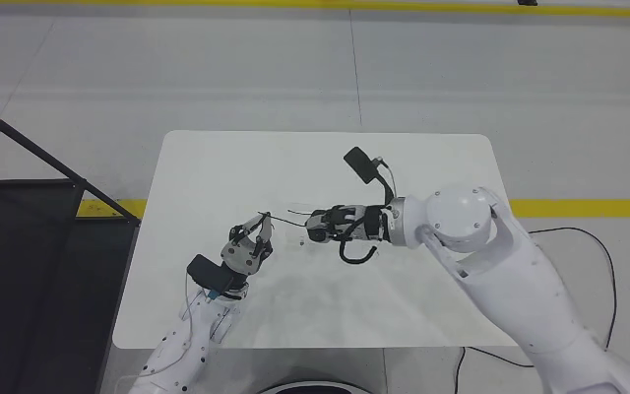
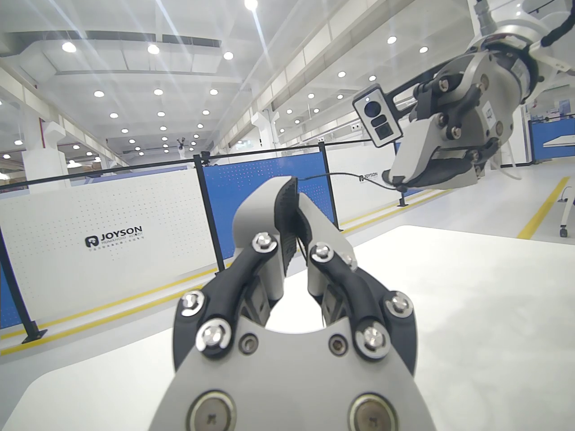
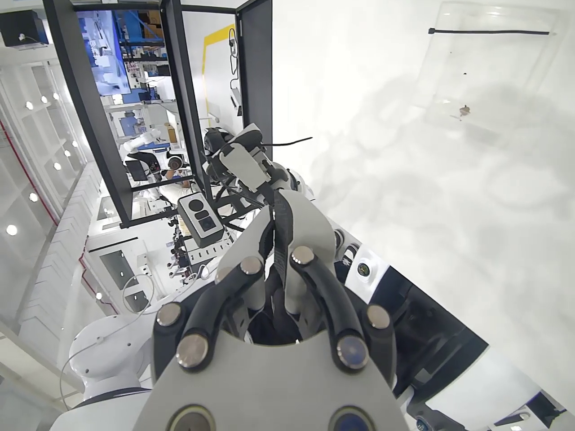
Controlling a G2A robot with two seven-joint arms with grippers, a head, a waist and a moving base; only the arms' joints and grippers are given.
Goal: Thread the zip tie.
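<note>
A thin black zip tie [image 2: 334, 174] spans the short gap between my two grippers above the white table [image 1: 423, 177]. My left gripper [image 2: 294, 186] is shut, with one end of the tie coming out of its tip. The right gripper [image 2: 397, 183] faces it and is shut on the other end. In the top view the left gripper [image 1: 262, 225] and right gripper [image 1: 311, 225] stand tip to tip near the table's middle, with the zip tie [image 1: 292, 212] between them. In the right wrist view a free tail of the tie [image 3: 294, 141] sticks out past the left gripper [image 3: 256, 136].
A clear plastic sheet [image 3: 485, 73] lies flat on the table with a second black zip tie [image 3: 489, 32] across it. A black frame [image 1: 39, 158] stands off the table's left side. The table's far edge is bare.
</note>
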